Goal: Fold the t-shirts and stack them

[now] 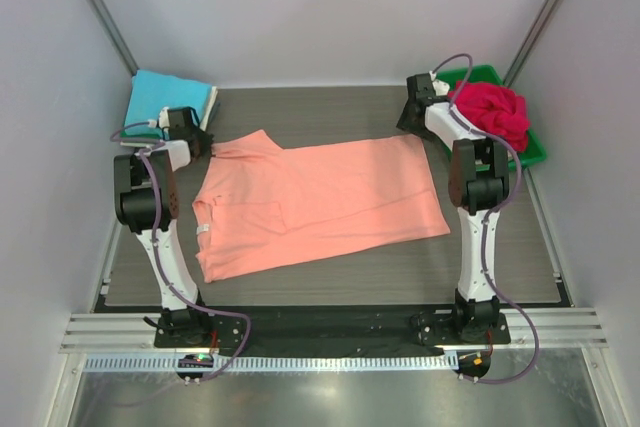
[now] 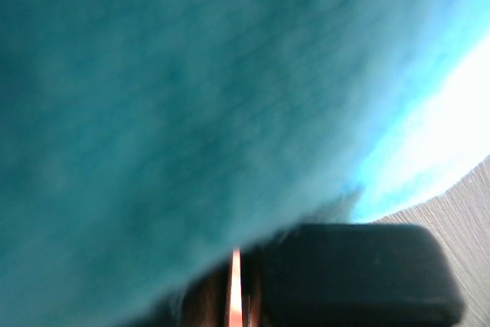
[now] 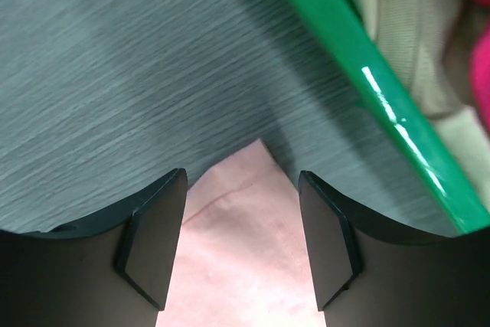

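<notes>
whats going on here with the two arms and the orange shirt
Two robot arms are working on a large salmon-orange t-shirt lying flat on the grey wood-grain table. The left gripper is shut on the shirt's far-left corner, beside a folded turquoise t-shirt. The right gripper stands open astride the far-right corner, next to a green plastic tray holding crumpled red cloth.

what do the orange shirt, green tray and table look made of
The orange shirt: soft matte cloth, likely cotton knit, limp with creases. The green tray: hard glossy plastic, glare streaks on its rim. The table: grey wood-grain surface, probably laminate, fine straight streaks.
</notes>
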